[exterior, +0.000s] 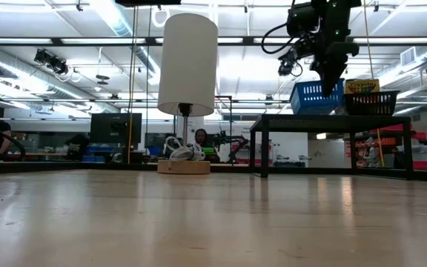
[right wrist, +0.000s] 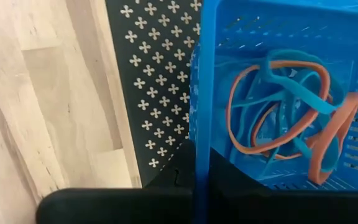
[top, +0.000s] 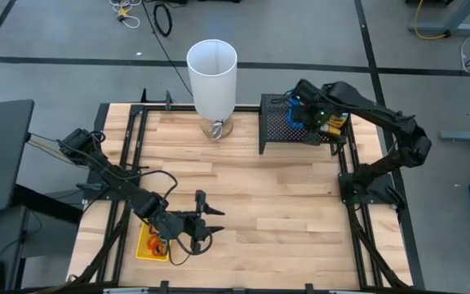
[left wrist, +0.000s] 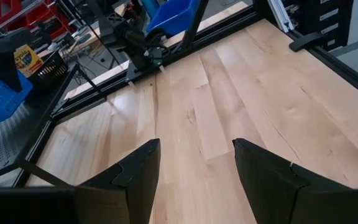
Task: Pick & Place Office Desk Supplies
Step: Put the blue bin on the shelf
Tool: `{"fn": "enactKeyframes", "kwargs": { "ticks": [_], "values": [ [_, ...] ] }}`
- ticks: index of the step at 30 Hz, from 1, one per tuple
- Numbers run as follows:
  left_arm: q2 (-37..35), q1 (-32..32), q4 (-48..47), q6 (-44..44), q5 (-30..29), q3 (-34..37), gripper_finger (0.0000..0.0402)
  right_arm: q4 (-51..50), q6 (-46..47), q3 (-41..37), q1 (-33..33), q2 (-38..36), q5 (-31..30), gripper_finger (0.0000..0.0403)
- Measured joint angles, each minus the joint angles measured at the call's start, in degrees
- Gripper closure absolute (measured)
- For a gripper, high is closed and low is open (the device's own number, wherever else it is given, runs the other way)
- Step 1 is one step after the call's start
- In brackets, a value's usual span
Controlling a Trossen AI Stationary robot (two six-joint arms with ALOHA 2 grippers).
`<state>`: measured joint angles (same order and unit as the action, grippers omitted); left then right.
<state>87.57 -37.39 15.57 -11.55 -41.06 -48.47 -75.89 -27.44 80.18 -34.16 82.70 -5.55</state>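
Observation:
A blue tray (right wrist: 278,74) holding blue and orange rubber-band loops (right wrist: 284,118) sits at the top of the black mesh rack (top: 284,131) at the table's far right. My right gripper (right wrist: 201,171) comes down on it and is shut on its wall. My left gripper (left wrist: 196,180) stands open over bare wood near the table's front left (top: 206,222), with nothing between its fingers. Under the left arm a yellow tray (top: 149,242) with a few loops lies flat on the table. My right gripper pinches one side wall of the blue tray (right wrist: 202,124), one finger inside and one outside. The fingers point down from above. The tray stays about level at the rack's top (exterior: 313,98); whether it rests there or hangs just above, I cannot tell.
A tall white cylinder (top: 212,77) stands on a wooden base at the far middle. Beside the blue tray on the rack is a black tray with a yellow printed box (exterior: 369,95). Black frame rails (top: 129,163) run along the table's sides. Bare wood lies in the middle.

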Motion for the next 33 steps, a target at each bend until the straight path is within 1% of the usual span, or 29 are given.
{"fn": "enactKeyframes", "kwargs": {
  "ticks": [7,14,24,33],
  "values": [
    [0.0,0.0,0.0,-0.1,0.0,0.0,0.0189,-0.2,0.0,0.0,-0.8,0.0,0.8,0.0403],
    [0.0,0.0,0.0,-0.1,0.0,0.0,0.0189,-0.2,0.0,0.0,-0.8,1.4,2.8,0.0403],
    [0.0,0.0,0.0,-0.1,0.0,0.0,0.0189,-1.5,0.0,0.0,-0.8,3.9,2.8,0.0403],
    [0.0,0.0,-0.1,-0.1,0.0,0.0,0.0189,-4.3,2.4,0.0,-0.9,4.1,2.7,0.0403]
  ]
}}
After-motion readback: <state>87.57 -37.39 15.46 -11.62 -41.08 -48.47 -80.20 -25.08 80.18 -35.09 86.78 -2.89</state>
